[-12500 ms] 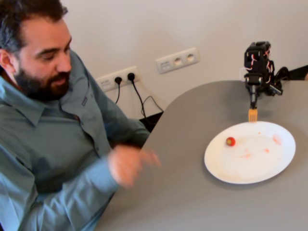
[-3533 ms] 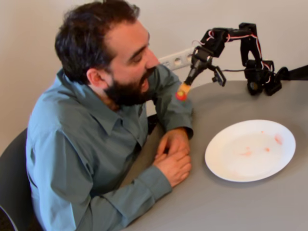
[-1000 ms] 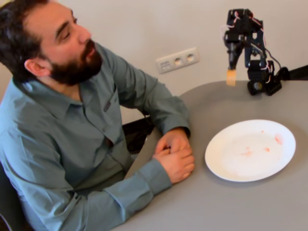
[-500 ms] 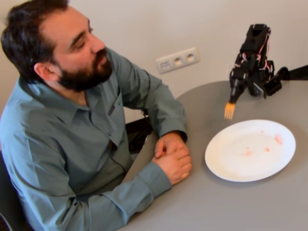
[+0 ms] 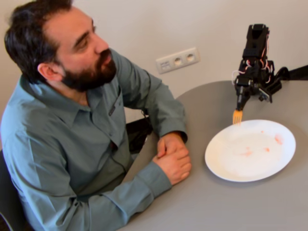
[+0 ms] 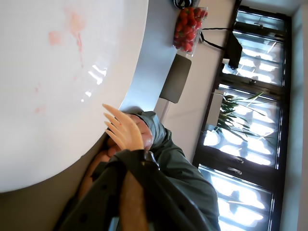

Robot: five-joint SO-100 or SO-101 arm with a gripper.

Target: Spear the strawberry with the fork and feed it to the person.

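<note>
My gripper (image 5: 240,103) is shut on the handle of the orange-yellow fork (image 5: 237,117) and holds it tines-down just above the far left rim of the white plate (image 5: 226,171). In the wrist view the fork's tines (image 6: 120,129) are bare, over the plate's edge (image 6: 57,120). No strawberry piece shows on the plate or the fork; only faint pink juice smears (image 5: 248,152) lie there. The person (image 5: 72,110) sits at the left, head turned toward the arm, hands clasped (image 5: 173,158) on the table beside the plate. His shirt also shows in the wrist view (image 6: 168,183).
The plate lies on a grey round table (image 5: 216,207). A wall socket (image 5: 177,60) is on the wall left of the arm. In the wrist view a clear punnet of red strawberries (image 6: 189,26) stands farther along the table, with windows and a plant beyond.
</note>
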